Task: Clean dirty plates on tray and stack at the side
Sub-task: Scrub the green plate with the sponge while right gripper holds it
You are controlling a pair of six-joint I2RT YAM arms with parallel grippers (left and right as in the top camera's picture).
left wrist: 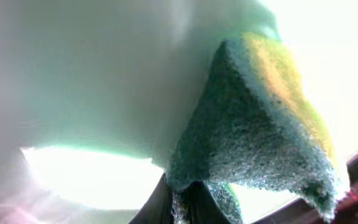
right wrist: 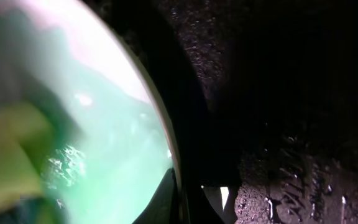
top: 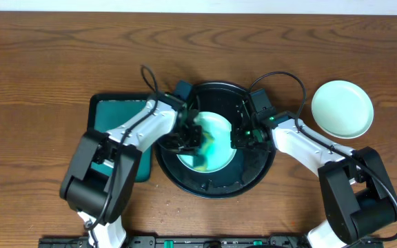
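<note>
A pale mint plate (top: 223, 128) with a teal smear lies in the round black tray (top: 212, 184). My left gripper (top: 187, 136) is shut on a green and yellow sponge (top: 202, 140) that presses on the plate's left half. In the left wrist view the sponge (left wrist: 260, 137) fills the right side against the plate (left wrist: 92, 81), with the gripper (left wrist: 183, 194) pinching its lower corner. My right gripper (top: 242, 135) is shut on the plate's right rim. The right wrist view shows the plate (right wrist: 104, 124) and the gripper (right wrist: 180, 194) clamped on its edge over the tray (right wrist: 278, 93).
A clean mint plate (top: 342, 108) sits on the wooden table to the right of the tray. A dark green rectangular sponge tray (top: 114, 116) lies to the left, partly under my left arm. Both arms reach in from the near edge.
</note>
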